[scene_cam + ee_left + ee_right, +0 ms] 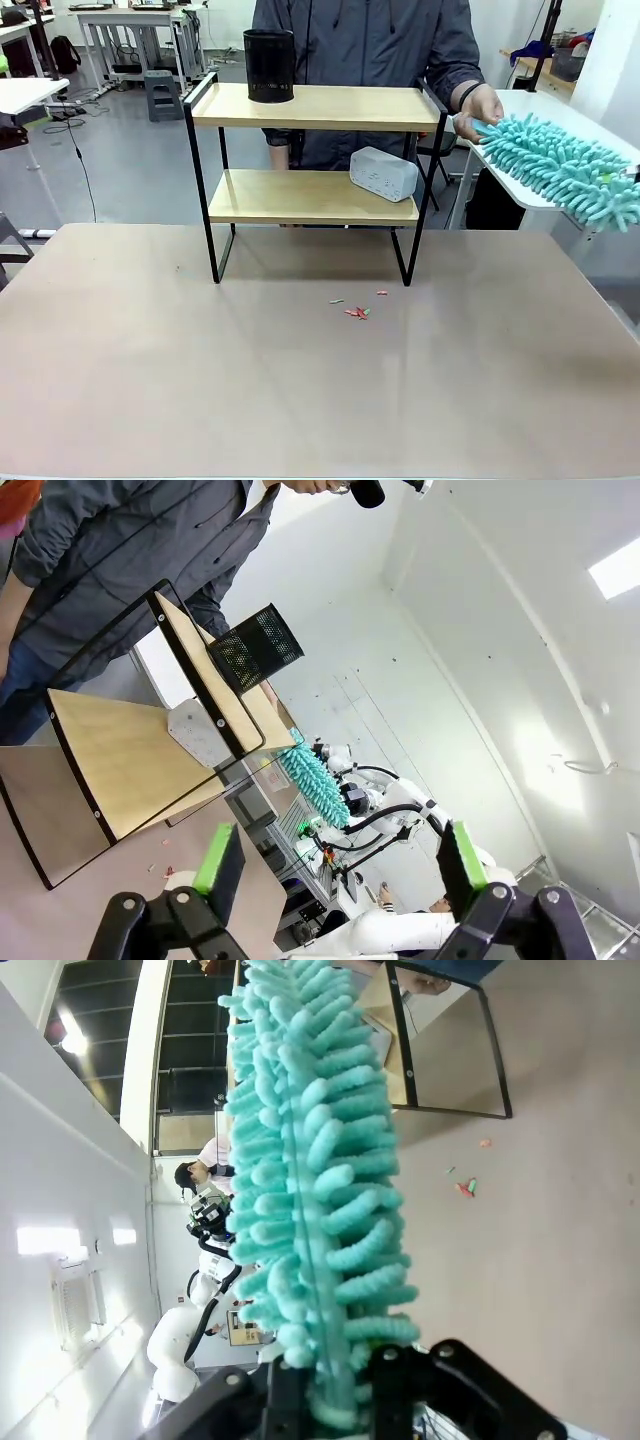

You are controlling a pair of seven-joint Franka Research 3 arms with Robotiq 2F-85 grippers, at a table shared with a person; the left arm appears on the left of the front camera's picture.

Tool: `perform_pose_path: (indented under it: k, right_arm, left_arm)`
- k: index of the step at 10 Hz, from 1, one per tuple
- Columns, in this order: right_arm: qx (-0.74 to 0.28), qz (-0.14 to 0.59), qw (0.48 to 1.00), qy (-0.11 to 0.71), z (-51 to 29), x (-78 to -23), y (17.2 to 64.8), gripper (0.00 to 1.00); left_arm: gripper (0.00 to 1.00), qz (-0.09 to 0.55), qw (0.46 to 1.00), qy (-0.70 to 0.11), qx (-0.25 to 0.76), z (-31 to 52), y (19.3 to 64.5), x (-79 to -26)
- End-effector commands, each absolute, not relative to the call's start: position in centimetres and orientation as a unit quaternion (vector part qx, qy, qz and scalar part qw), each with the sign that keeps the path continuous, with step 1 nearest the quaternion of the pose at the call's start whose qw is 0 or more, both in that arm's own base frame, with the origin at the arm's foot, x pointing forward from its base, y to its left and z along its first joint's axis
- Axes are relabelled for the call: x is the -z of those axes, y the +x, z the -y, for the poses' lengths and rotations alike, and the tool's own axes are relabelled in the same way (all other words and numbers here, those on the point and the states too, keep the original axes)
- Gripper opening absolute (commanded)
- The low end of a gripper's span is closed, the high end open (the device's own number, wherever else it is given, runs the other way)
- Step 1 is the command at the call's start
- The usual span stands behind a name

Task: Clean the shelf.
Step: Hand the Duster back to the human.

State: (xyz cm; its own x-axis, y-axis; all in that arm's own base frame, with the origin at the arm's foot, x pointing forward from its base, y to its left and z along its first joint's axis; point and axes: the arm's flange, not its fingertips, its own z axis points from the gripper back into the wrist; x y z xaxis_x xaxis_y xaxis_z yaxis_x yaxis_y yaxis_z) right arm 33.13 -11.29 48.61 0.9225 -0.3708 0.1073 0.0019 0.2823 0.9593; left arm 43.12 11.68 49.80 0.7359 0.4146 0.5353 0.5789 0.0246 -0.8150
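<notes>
The shelf (350, 106) stands at the table's far middle, with two light wooden boards in a black frame. A black mesh cup (269, 65) is on its top board at the left. A pale grey box (383, 173) lies on the lower board at the right. A teal fluffy duster (565, 165) slants in from the right beside the shelf, and a person's hand (482, 108) holds its tip. In the right wrist view my right gripper (340, 1400) is shut on the base of the duster (310, 1160). My left gripper (338, 865) is open and empty, facing the shelf (120, 760) from a distance.
Small red and green scraps (356, 312) lie on the tan table (300, 400) in front of the shelf. The person stands right behind the shelf. A white desk (540, 195) is at the right, under the duster.
</notes>
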Motion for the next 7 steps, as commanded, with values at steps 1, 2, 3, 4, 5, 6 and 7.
perform_pose_path:
  k: [1,2,3,4,5,6,7]
  right_arm:
    - [0.116,0.155,0.783,0.591,11.2,-48.7,33.0,0.00]
    - [0.116,0.155,0.783,0.591,11.2,-48.7,33.0,0.00]
    - [0.119,0.157,0.785,0.587,11.3,-48.6,33.1,0.75]
    - [0.119,0.155,0.783,0.590,10.9,-48.8,33.0,0.75]
    - [0.109,0.153,0.783,0.593,10.4,-49.0,32.7,1.00]
    - [0.097,0.157,0.784,0.592,10.0,-49.3,32.2,0.76]
    - [0.080,0.154,0.786,0.593,9.6,-49.7,31.4,1.00]
  left_arm:
    - [1.00,0.365,0.615,-0.695,0.071,-11.4,43.1,-50.0]
    - [1.00,0.365,0.615,-0.695,0.071,-11.4,43.1,-50.0]
    - [1.00,0.365,0.615,-0.695,0.071,-11.4,43.1,-50.0]
    - [1.00,0.357,0.620,-0.695,0.066,-11.7,43.1,-49.8]
    - [1.00,0.337,0.617,-0.705,0.091,-10.8,42.4,-50.1]
    - [1.00,0.314,0.629,-0.704,0.102,-9.1,42.1,-49.2]
    - [1.00,0.285,0.641,-0.703,0.120,-6.9,41.8,-48.0]
